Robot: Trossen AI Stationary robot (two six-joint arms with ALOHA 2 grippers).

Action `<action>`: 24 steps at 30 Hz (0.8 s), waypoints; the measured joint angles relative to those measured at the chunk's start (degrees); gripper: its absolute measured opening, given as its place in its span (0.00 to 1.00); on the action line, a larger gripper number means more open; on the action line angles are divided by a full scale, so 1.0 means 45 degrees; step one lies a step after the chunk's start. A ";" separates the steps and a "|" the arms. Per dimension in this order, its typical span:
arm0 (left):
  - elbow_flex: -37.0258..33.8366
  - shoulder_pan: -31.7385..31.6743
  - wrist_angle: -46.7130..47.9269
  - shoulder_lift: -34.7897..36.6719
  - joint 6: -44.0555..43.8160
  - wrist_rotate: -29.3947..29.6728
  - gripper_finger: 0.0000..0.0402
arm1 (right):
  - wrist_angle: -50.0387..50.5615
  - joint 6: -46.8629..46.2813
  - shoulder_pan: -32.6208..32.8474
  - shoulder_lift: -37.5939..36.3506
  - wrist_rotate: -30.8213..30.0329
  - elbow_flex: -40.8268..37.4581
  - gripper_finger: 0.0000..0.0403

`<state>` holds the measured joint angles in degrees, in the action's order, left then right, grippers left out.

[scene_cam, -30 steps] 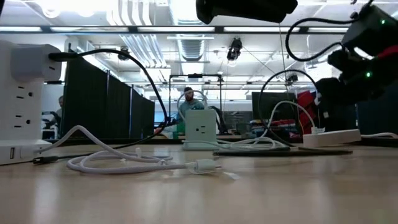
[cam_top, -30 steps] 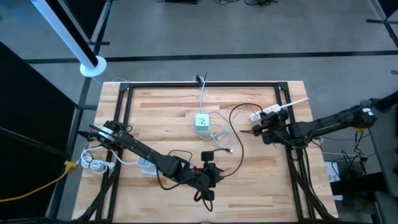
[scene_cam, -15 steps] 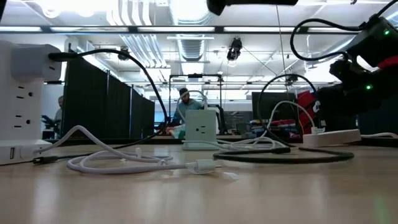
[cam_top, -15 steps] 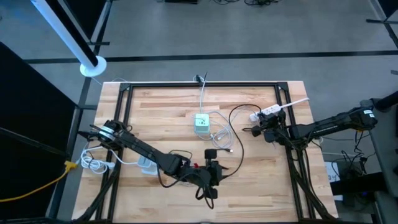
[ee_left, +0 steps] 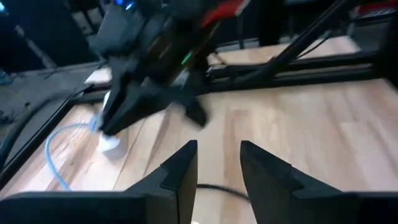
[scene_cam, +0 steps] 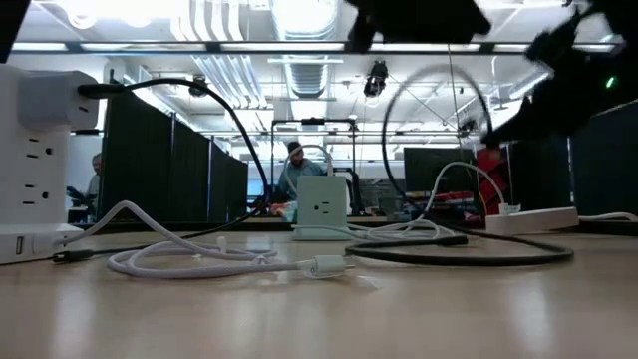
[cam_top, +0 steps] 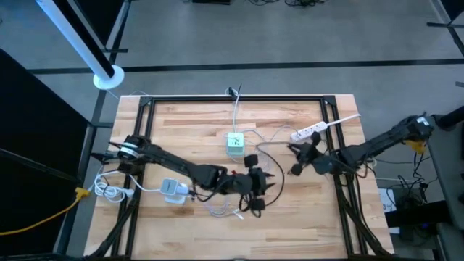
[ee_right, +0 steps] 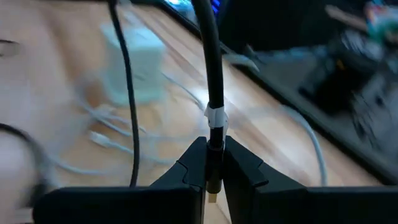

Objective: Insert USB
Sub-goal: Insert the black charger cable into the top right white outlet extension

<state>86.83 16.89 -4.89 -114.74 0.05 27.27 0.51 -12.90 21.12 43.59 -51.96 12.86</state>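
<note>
A black USB cable (ee_right: 208, 56) with a white band (ee_right: 214, 115) rises from my right gripper (ee_right: 211, 165), which is shut on it above the table's right middle (cam_top: 296, 165). Its loop (scene_cam: 429, 130) hangs in the air, and part of it lies on the table (scene_cam: 459, 257). A white charger cube (cam_top: 234, 143) stands at the table's centre and also appears in the low view (scene_cam: 321, 209). My left gripper (ee_left: 219, 162) is open, near the centre (cam_top: 255, 190), above a stretch of black cable (ee_left: 211, 190). My right gripper pinches the black cable between its two fingers (ee_right: 193, 162), just behind the white band (ee_right: 214, 115). The fingers lie along the cable. The cable runs on forward past the fingertips, lifted off the table. The stretch between the fingers is hidden by them.
A white power strip (cam_top: 308, 132) lies at the right far side. A white adapter (cam_top: 172, 188) with coiled white cable (cam_top: 109, 190) sits at the left near side, and loose white cable (cam_top: 221, 210) lies near the left gripper. A big white outlet block (scene_cam: 35, 160) fills the low view's left.
My left gripper has moved from near the table's near edge toward the far edge and the centre. My right gripper has tipped and shifted slightly toward the near edge. The black cable's loop, which already stood partly up in the air, now stands higher.
</note>
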 joint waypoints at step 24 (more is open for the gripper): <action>-0.0010 -0.0626 -0.4046 -0.1569 0.1277 0.0151 0.27 | -0.0873 0.0631 0.3309 0.3833 0.0603 0.2055 0.05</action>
<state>86.78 14.07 -23.09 -121.80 5.80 27.94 -3.42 -10.06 36.01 60.84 -49.24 22.11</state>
